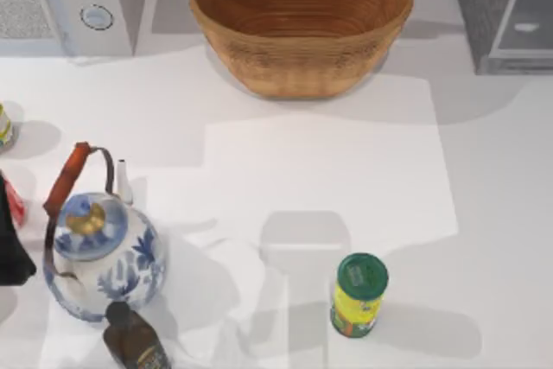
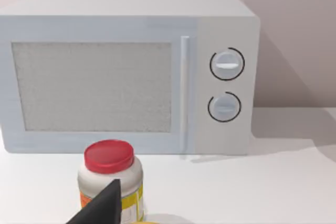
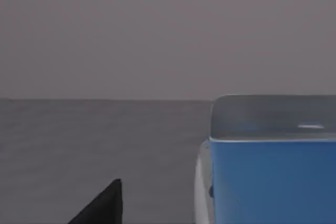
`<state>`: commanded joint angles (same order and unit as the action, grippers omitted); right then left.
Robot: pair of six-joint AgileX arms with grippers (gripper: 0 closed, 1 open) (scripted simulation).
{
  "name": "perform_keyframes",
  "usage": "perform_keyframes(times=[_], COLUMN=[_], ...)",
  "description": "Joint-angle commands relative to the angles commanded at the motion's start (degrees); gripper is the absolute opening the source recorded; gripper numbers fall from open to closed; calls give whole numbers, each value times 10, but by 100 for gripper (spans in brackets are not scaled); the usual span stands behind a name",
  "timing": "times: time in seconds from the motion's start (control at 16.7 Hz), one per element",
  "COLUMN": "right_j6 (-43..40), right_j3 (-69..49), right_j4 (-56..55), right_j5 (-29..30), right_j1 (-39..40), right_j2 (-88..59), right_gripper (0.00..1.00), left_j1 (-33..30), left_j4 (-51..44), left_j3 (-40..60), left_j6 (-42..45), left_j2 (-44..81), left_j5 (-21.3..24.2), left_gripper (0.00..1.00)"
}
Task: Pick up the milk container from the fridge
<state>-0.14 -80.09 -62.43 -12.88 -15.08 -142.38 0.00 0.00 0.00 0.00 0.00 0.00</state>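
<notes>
Right end effector [image 3: 100,205] beside the milk carton [image 3: 270,179] inside the grey fridge [image 1: 505,10]; finger opening cannot be told.

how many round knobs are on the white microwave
2. Both sit on the microwave front panel, beside the door handle: the upper knob directly above the lower knob. The top view shows the same pair at the table's back left.
</notes>
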Motion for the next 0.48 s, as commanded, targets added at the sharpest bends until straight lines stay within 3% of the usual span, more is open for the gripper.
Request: perform_keyframes(times=[0.48], right_j6=[0], right_j3=[0], right_j4=[0], right_j5=[0], right_j1=[0], right_j2=[0], right_gripper=[32], left_j1=[0], left_j4=[0], left_j3=[0], left_j6=[0], left_j2=[0], left_j5=[0], left_gripper=[100])
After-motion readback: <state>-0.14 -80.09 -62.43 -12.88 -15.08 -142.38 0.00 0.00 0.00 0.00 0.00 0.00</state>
